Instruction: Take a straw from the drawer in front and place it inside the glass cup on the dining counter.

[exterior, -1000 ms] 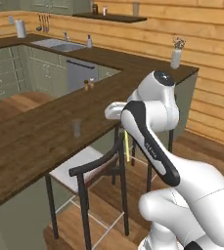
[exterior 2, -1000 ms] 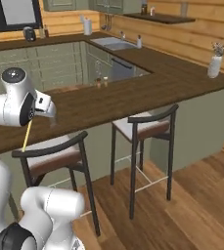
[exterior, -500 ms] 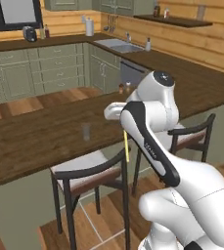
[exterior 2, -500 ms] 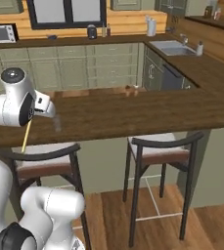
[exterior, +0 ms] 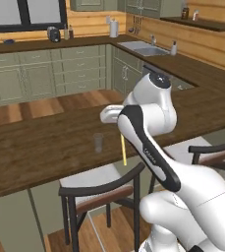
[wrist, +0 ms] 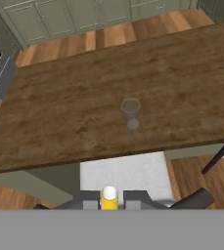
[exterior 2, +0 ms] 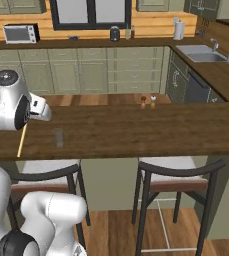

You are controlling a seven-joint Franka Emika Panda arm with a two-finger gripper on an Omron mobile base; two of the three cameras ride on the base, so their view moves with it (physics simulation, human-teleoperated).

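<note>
My gripper [wrist: 108, 200] is shut on the straw [wrist: 108, 194], a thin pale-yellow stick seen end-on between the fingertips. From the side, the straw [exterior: 124, 150] hangs upright below the gripper [exterior: 122, 132], over the near edge of the dining counter [exterior: 40, 147]. The clear glass cup [exterior: 98, 142] stands upright on the dark wood, just left of the straw. In the right base view the straw [exterior 2: 22, 140] hangs left of the glass cup [exterior 2: 59, 137]. The hand view has the glass cup [wrist: 131, 113] ahead on the dining counter [wrist: 59, 112]. Drawers are in view in the far green cabinets.
Two dark-framed chairs [exterior 2: 41, 177] [exterior 2: 176, 172] stand under the counter's near edge; one seat [exterior: 104, 189] lies below the straw. Small shakers [exterior 2: 147, 102] sit at the counter's far side. A sink [exterior 2: 203, 54] is in the far counter.
The whole picture has shifted, so the base has moved; the counter and glass cup now lie closer in front. The gripper stays shut on the straw in the same pose.
</note>
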